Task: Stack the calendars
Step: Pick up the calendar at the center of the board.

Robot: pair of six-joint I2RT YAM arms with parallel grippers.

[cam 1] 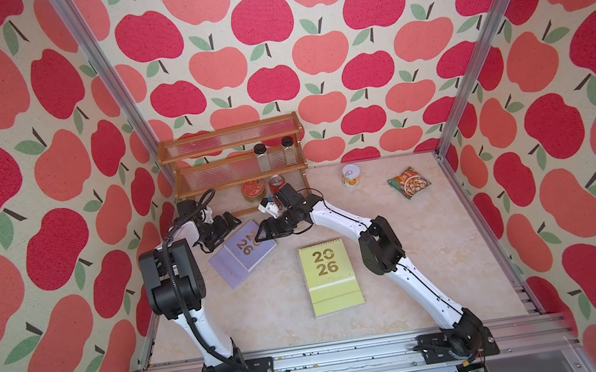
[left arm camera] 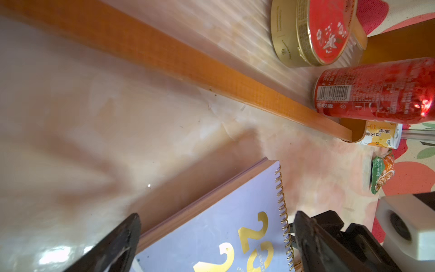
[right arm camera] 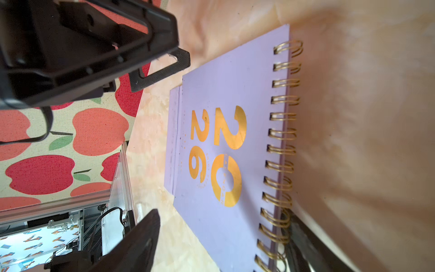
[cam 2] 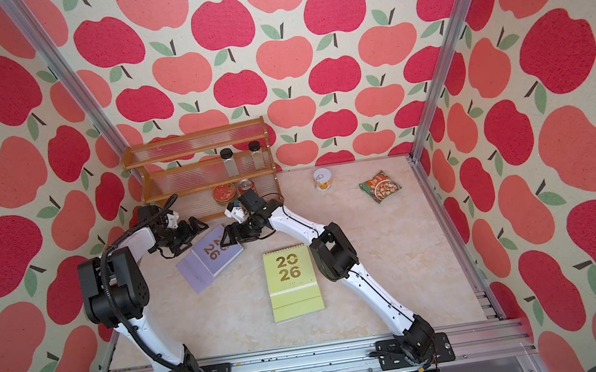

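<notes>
Apple-print walls close in a pale marbled tabletop [cam 1: 437, 262]. Toward its far left, just in front of a wooden shelf rack [cam 1: 232, 150], a lilac calendar [cam 1: 253, 246] lies flat and skewed, its base panel sticking out at its near left. The left gripper [cam 1: 224, 233] sits at the lilac calendar's far corner with jaws spread wide; the left wrist view shows that corner between the two black fingers, and contact cannot be told. The right gripper [cam 1: 261, 234] reaches in at the gold spiral edge, jaws also apart, one finger beside the coils and the other off the cover's opposite edge, gripping nothing. A yellow-green calendar [cam 1: 326, 266] lies flat mid-table, well apart from both grippers. A red tin [cam 1: 252, 190] and red can [cam 1: 277, 184] stand on the rack's bottom shelf; a white can [cam 1: 351, 176] and green snack packet [cam 1: 408, 182] sit toward the far right
</notes>
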